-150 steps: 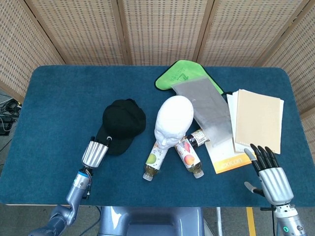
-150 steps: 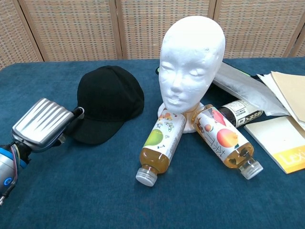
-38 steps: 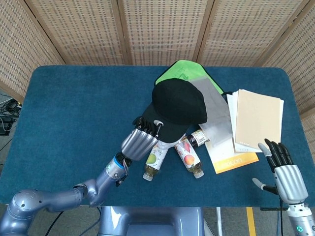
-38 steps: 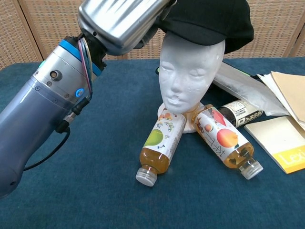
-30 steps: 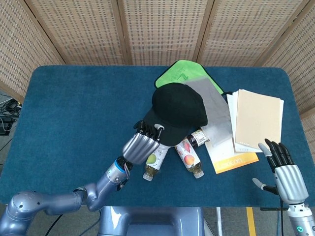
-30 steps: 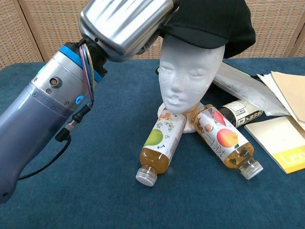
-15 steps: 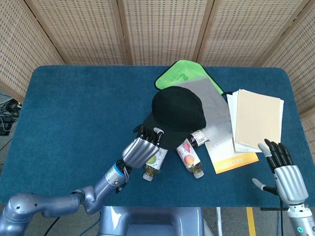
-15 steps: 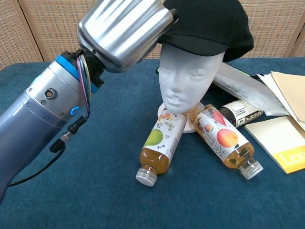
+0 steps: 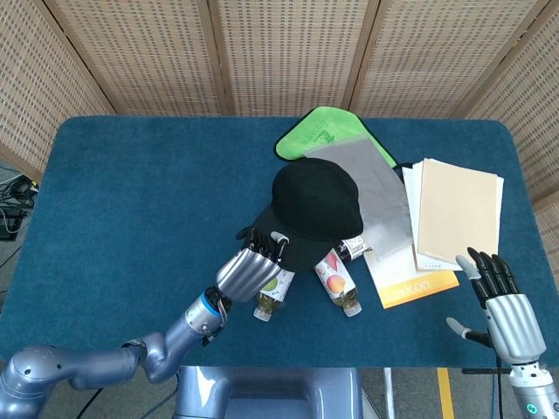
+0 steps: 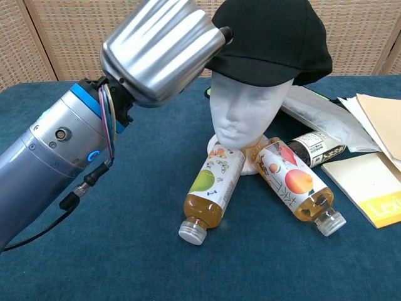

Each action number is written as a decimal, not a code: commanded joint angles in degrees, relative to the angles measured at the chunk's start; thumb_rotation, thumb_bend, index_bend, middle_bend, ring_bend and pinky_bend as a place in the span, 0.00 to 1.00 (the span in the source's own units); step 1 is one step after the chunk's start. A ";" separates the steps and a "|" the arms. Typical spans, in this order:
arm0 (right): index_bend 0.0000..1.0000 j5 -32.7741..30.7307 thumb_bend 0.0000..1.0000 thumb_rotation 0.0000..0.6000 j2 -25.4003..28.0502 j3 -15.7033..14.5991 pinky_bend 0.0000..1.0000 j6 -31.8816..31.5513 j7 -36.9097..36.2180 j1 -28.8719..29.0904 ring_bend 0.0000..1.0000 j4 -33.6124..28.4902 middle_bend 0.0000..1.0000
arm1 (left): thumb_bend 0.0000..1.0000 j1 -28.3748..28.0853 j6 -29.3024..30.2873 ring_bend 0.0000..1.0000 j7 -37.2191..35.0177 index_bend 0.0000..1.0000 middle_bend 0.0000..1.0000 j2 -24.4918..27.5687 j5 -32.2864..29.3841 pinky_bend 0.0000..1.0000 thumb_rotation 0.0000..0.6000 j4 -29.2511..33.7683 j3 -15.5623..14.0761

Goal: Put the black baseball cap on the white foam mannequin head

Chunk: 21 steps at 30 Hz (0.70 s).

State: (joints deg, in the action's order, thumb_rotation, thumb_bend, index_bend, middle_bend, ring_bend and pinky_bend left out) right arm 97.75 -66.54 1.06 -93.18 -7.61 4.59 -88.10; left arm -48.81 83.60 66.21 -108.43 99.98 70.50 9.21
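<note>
The black baseball cap (image 9: 315, 208) (image 10: 272, 39) sits on top of the white foam mannequin head (image 10: 245, 113), covering its crown down to the brow. My left hand (image 9: 251, 266) (image 10: 160, 50) grips the cap's brim at the front left. From the head view the mannequin is hidden under the cap. My right hand (image 9: 505, 310) hovers open off the table's front right corner, fingers spread, holding nothing.
Two juice bottles (image 10: 210, 194) (image 10: 294, 185) lie against the mannequin's base, with a dark bottle (image 10: 316, 149) behind them. A grey sheet (image 9: 371, 196) over a green cloth (image 9: 314, 135), and papers with a booklet (image 9: 454, 209), lie to the right. The blue table (image 9: 131, 201) is bare on the left.
My left hand has pulled the cap lower and forward onto the mannequin head, so the brim now shades the forehead. The right hand has stayed put.
</note>
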 commanded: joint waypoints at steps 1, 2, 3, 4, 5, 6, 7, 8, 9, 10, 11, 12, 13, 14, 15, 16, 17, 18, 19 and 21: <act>0.07 0.02 0.05 1.00 0.00 0.02 0.00 -0.07 -0.01 -0.01 0.00 0.02 0.00 | 0.59 0.34 -0.22 0.84 0.15 0.42 0.91 0.03 0.13 0.68 1.00 0.31 -0.11; 0.07 0.04 0.05 1.00 0.00 0.03 0.00 -0.12 -0.03 -0.02 0.00 0.01 0.00 | 0.59 0.50 -0.34 0.84 0.22 0.41 0.91 0.03 0.15 0.68 1.00 0.44 -0.16; 0.07 0.06 0.05 1.00 0.00 0.04 0.00 -0.17 -0.04 -0.03 0.00 0.00 0.00 | 0.59 0.67 -0.44 0.84 0.32 0.40 0.91 -0.01 0.18 0.68 1.00 0.54 -0.23; 0.07 0.08 0.05 1.00 0.01 0.04 0.00 -0.21 -0.04 -0.05 0.00 -0.01 0.00 | 0.59 0.86 -0.52 0.84 0.35 0.39 0.91 -0.07 0.20 0.68 1.00 0.60 -0.29; 0.07 0.12 0.05 1.00 0.02 0.02 0.00 -0.25 -0.04 -0.06 0.00 -0.02 0.00 | 0.59 1.05 -0.57 0.84 0.38 0.37 0.91 -0.15 0.23 0.68 1.00 0.63 -0.37; 0.06 0.13 0.05 1.00 0.02 0.02 0.00 -0.28 -0.04 -0.08 0.00 -0.02 0.00 | 0.59 1.25 -0.59 0.84 0.45 0.35 0.91 -0.23 0.28 0.68 1.00 0.62 -0.44; 0.06 0.14 0.05 1.00 0.03 0.02 0.00 -0.29 -0.03 -0.08 0.00 -0.03 0.00 | 0.59 1.42 -0.60 0.84 0.48 0.32 0.91 -0.30 0.37 0.68 1.00 0.61 -0.53; 0.06 0.18 0.05 1.00 0.01 -0.01 0.00 -0.27 0.00 -0.07 0.00 -0.05 0.00 | 0.59 1.73 -0.58 0.84 0.31 0.31 0.91 -0.41 0.45 0.68 1.00 0.63 -0.82; 0.06 0.22 0.05 1.00 -0.02 -0.03 0.00 -0.25 0.04 -0.06 0.00 -0.05 0.00 | 0.59 1.92 -0.53 0.84 0.21 0.28 0.91 -0.49 0.58 0.68 1.00 0.57 -0.93; 0.06 0.25 0.05 1.00 -0.04 -0.04 0.00 -0.23 0.09 -0.05 0.00 -0.04 0.00 | 0.59 2.03 -0.52 0.84 0.18 0.26 0.91 -0.51 0.67 0.68 1.00 0.53 -0.98; 0.06 0.28 0.05 1.00 -0.06 -0.07 0.00 -0.20 0.16 -0.05 0.00 -0.03 0.00 | 0.59 2.20 -0.51 0.84 0.12 0.25 0.91 -0.57 0.75 0.68 1.00 0.50 -1.05; 0.05 0.33 0.05 1.00 -0.10 -0.09 0.00 -0.19 0.22 -0.03 0.00 -0.03 0.00 | 0.59 2.37 -0.53 0.84 0.00 0.23 0.91 -0.62 0.77 0.69 1.00 0.49 -1.08; 0.05 0.35 0.05 1.00 -0.12 -0.10 0.00 -0.18 0.25 -0.03 0.00 -0.03 0.00 | 0.59 2.48 -0.56 0.84 -0.07 0.21 0.91 -0.65 0.78 0.69 1.00 0.48 -1.09; 0.05 0.37 0.05 1.00 -0.13 -0.11 0.00 -0.18 0.28 -0.03 0.00 -0.03 0.00 | 0.58 2.59 -0.60 0.84 -0.09 0.19 0.91 -0.69 0.77 0.69 1.00 0.46 -1.08; 0.05 0.41 0.05 1.00 -0.14 -0.13 0.00 -0.18 0.33 -0.03 0.00 -0.03 0.00 | 0.58 2.79 -0.62 0.84 -0.11 0.17 0.91 -0.72 0.76 0.69 1.00 0.42 -1.10; 0.05 0.39 0.05 1.00 -0.17 -0.10 0.00 -0.22 0.44 -0.04 0.00 -0.03 0.00 | 0.57 3.01 -0.78 0.84 -0.16 0.14 0.91 -0.75 0.54 0.68 1.00 0.47 -1.07; 0.05 0.38 0.05 1.00 -0.19 -0.08 0.00 -0.24 0.50 -0.05 0.00 -0.02 0.00 | 0.56 3.13 -0.86 0.84 -0.19 0.13 0.91 -0.79 0.46 0.68 1.00 0.51 -1.05; 0.05 0.38 0.05 1.00 -0.20 -0.06 0.00 -0.29 0.55 -0.06 0.00 -0.03 0.00 | 0.54 3.27 -0.96 0.84 -0.24 0.10 0.91 -0.78 0.42 0.68 1.00 0.58 -1.03; 0.04 0.38 0.05 1.00 -0.20 -0.05 0.00 -0.33 0.54 -0.07 0.00 -0.04 0.00 | 0.52 3.40 -1.07 0.84 -0.22 0.08 0.91 -0.76 0.44 0.68 1.00 0.61 -1.04; 0.04 0.43 0.05 1.00 -0.22 -0.02 0.00 -0.44 0.55 -0.09 0.00 -0.04 0.00 | 0.46 3.71 -1.42 0.84 -0.13 0.05 0.91 -0.65 0.37 0.69 1.00 0.79 -1.16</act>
State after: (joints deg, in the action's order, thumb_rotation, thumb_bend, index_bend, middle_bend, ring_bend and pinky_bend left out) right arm 98.16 -66.75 1.04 -93.60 -7.06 4.51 -88.14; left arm -45.20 82.28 66.05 -109.13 100.36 71.21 8.11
